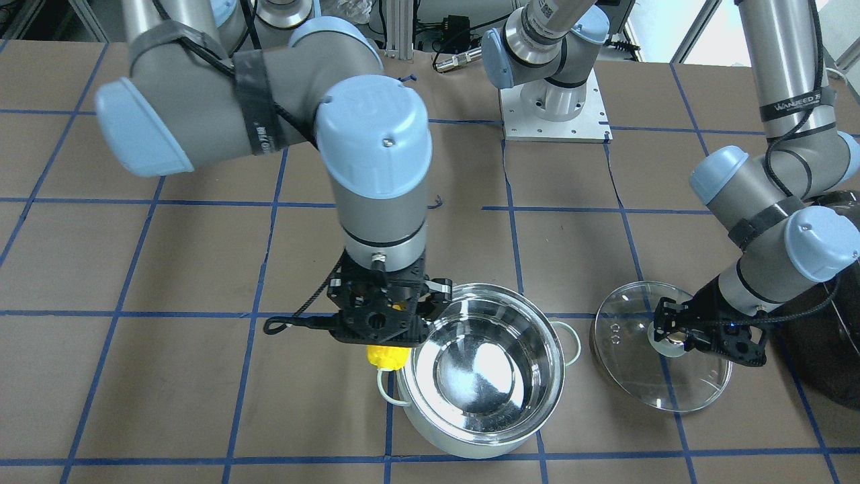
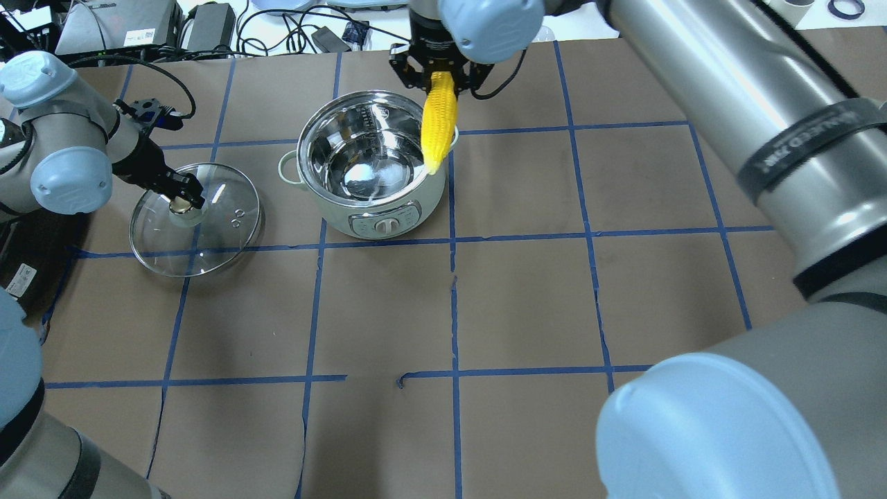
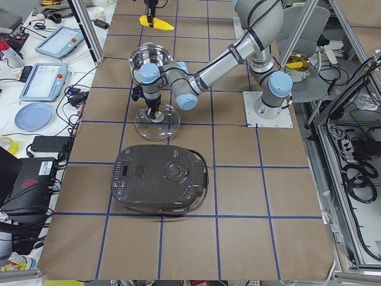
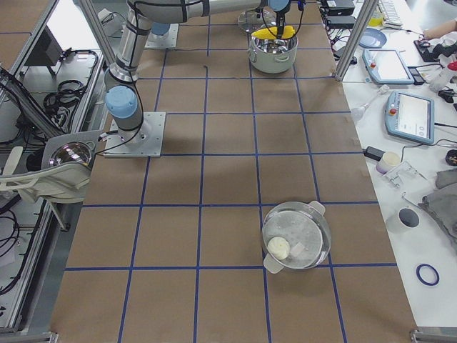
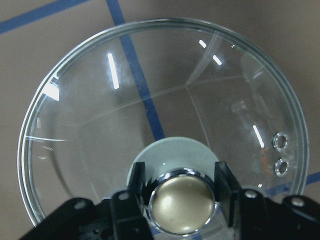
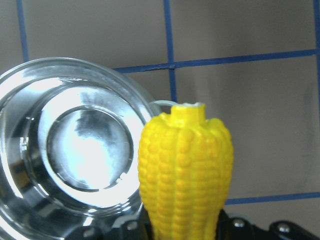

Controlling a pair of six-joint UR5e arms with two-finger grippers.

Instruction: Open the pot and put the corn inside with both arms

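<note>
Pot point(image 2: 332, 211) open, empty. Right tool point(image 2: 441, 75) clamped on one end of corn point(image 2: 439, 125), which hung above pot's side handle, just outside rim. Left tool point(image 2: 181, 197) closed on knob of lid point(image 2: 208, 242), beside pot. Corn probably light, stiff, ribbed: grips well. Glass lid fragile, best held by knob

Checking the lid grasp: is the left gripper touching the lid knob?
Touching. Left wrist view: the left gripper has its jaws pressed against both sides of the lid knob, no gap visible.

Black strap point(image 1: 796, 106) on left arm point(image 1: 779, 54) — "WANJEED", rest unreadable
</note>
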